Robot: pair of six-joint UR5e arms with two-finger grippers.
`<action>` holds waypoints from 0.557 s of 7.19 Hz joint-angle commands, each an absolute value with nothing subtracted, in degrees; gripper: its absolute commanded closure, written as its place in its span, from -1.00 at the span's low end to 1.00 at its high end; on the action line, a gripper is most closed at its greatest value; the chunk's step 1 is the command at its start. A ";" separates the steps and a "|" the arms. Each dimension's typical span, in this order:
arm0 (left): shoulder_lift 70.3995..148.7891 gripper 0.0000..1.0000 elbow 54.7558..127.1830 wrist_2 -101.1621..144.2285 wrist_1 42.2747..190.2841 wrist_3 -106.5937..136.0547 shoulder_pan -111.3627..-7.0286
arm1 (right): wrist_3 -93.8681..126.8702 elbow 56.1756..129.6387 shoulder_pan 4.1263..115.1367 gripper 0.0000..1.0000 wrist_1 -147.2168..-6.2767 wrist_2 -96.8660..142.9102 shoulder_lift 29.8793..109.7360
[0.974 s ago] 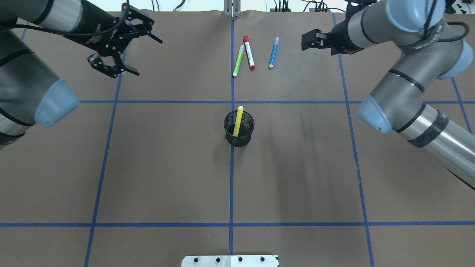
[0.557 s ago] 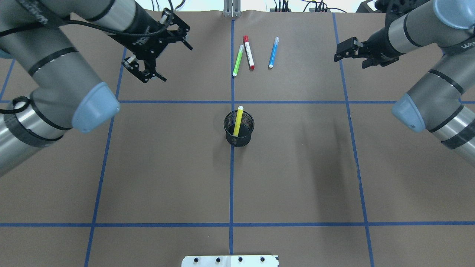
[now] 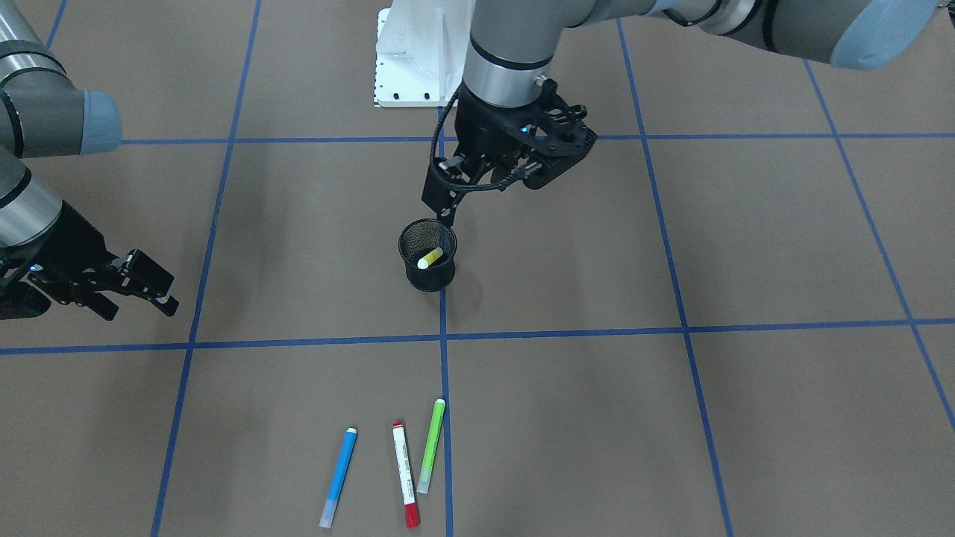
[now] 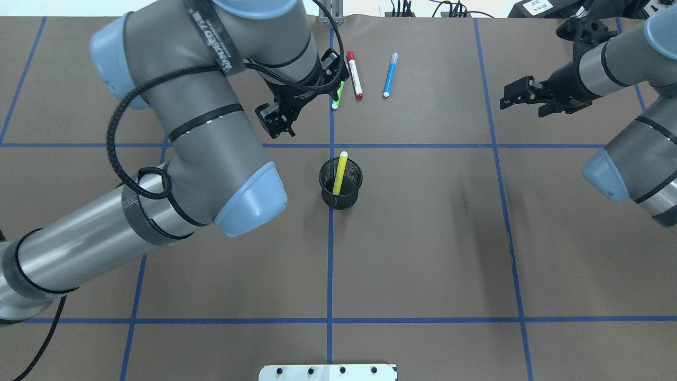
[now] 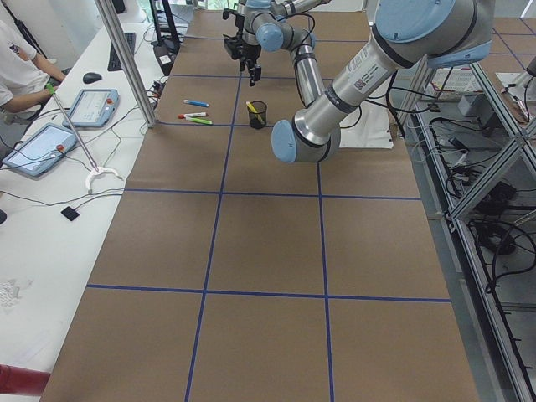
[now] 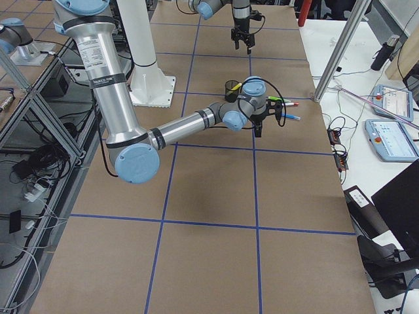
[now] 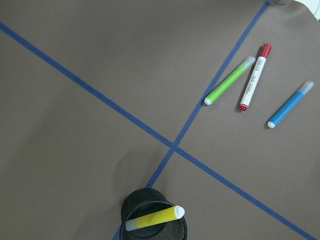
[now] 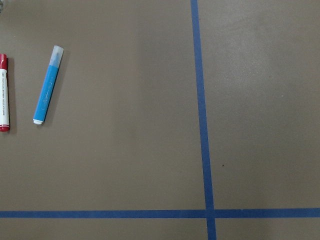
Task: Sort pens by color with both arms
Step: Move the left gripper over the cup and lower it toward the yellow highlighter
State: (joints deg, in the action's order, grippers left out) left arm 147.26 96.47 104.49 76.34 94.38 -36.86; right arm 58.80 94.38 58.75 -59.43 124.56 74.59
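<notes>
Three pens lie side by side at the table's far middle: blue [image 4: 390, 74], red-capped white [image 4: 354, 74] and lime green [image 4: 337, 99]. The yellow pen [image 4: 339, 172] stands tilted in the black mesh cup [image 4: 341, 197]. My left gripper [image 4: 302, 91] hangs open and empty between the cup and the green pen, whose upper end it hides from overhead. From the front, one finger [image 3: 445, 209] hangs just above the cup's [image 3: 429, 280] rim. My right gripper [image 4: 521, 100] is open and empty, well right of the blue pen [image 8: 47, 92].
Blue tape lines [image 4: 330, 264] divide the brown table into squares. The white base plate [image 4: 328, 372] sits at the near edge. Beside the far side runs a bench with tablets [image 5: 88, 105], a metal post [image 5: 126, 59] and a seated person [image 5: 17, 67].
My left arm has swung right, carrying its open gripper from the far left to the centre line by the green pen. My right gripper has drawn back to the right, away from the pens.
</notes>
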 commanded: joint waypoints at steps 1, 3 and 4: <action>149.75 -0.99 93.10 93.22 76.20 79.44 -32.28 | 58.89 94.04 58.62 -1.00 -59.15 124.54 75.06; 157.46 -0.96 80.83 94.12 75.59 70.46 -32.26 | 58.89 93.52 58.62 -1.00 -59.15 124.54 75.23; 157.59 -0.96 77.55 98.39 75.59 66.57 -32.26 | 58.89 93.08 58.62 -1.00 -59.06 124.54 75.15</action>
